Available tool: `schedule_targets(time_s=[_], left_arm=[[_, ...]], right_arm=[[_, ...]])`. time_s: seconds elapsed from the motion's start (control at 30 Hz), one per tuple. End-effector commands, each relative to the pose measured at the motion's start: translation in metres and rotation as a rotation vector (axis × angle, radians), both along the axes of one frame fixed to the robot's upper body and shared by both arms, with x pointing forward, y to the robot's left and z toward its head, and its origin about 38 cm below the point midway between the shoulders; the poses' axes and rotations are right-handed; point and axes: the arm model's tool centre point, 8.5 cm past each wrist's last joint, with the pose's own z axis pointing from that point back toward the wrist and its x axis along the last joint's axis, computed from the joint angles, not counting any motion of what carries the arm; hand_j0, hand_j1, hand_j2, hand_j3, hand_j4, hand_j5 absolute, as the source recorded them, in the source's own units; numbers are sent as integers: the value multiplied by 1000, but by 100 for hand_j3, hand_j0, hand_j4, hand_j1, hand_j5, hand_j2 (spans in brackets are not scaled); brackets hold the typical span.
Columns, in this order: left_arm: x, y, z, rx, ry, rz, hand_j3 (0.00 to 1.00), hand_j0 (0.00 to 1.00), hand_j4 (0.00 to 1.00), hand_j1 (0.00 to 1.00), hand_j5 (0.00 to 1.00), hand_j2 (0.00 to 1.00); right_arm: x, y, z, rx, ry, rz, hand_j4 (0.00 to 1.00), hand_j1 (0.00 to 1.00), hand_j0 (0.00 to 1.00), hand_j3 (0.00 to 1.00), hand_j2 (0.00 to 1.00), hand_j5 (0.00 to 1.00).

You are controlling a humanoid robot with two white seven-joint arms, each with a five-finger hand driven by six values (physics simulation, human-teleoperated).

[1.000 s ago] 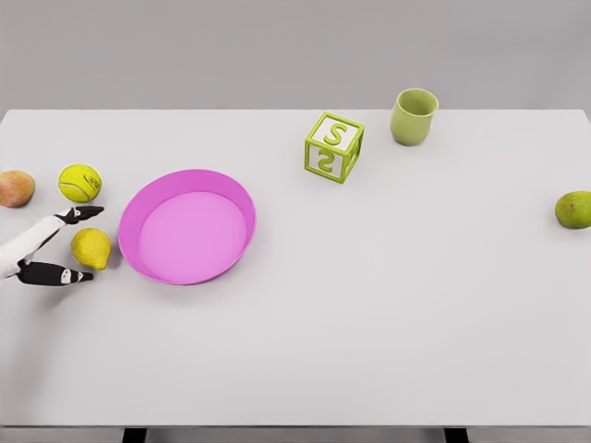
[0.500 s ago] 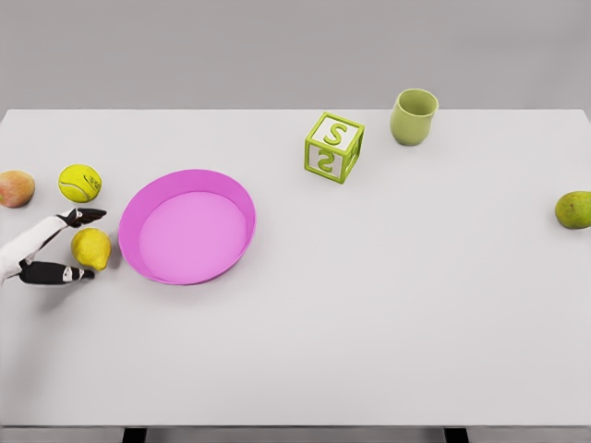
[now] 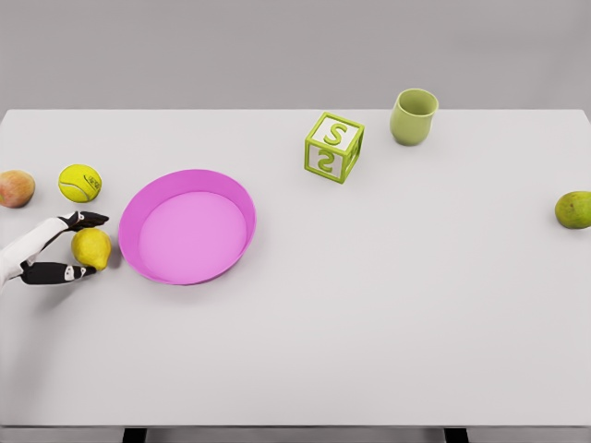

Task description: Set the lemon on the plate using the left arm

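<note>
1. The left hand is reaching in from the left edge of the white table, low over its surface.
2. Two dark-tipped fingers are showing, spread apart like a fork; one is lying along the far side of the lemon, the other along its near side.
3. The fingertips are sitting right against the lemon; whether they are pinching it or only touching I cannot tell.
4. The lemon is resting on the table just beside the left rim of the pink plate, not on it.
5. A tennis ball is lying just beyond the hand, and a reddish apple is sitting at the left edge, near the ball.
6. A green letter block is standing toward the back, well apart from the plate, with a green cup upright to its right.
7. A green fruit is lying at the far right edge.
</note>
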Motion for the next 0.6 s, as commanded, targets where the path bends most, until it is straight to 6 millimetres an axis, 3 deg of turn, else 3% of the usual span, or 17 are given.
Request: schedule_targets(time_s=[0.0,0.57], left_arm=[[0,0,0,-4,1,0,76,76,76,76,76,76],[-1,0,0,-7,0,0,60,60,60,60,60,60]], right_arm=[[0,0,0,1,1,0,100,100,100,100,100,100],[0,0,0,0,-1,1,100,100,100,100,100,100]])
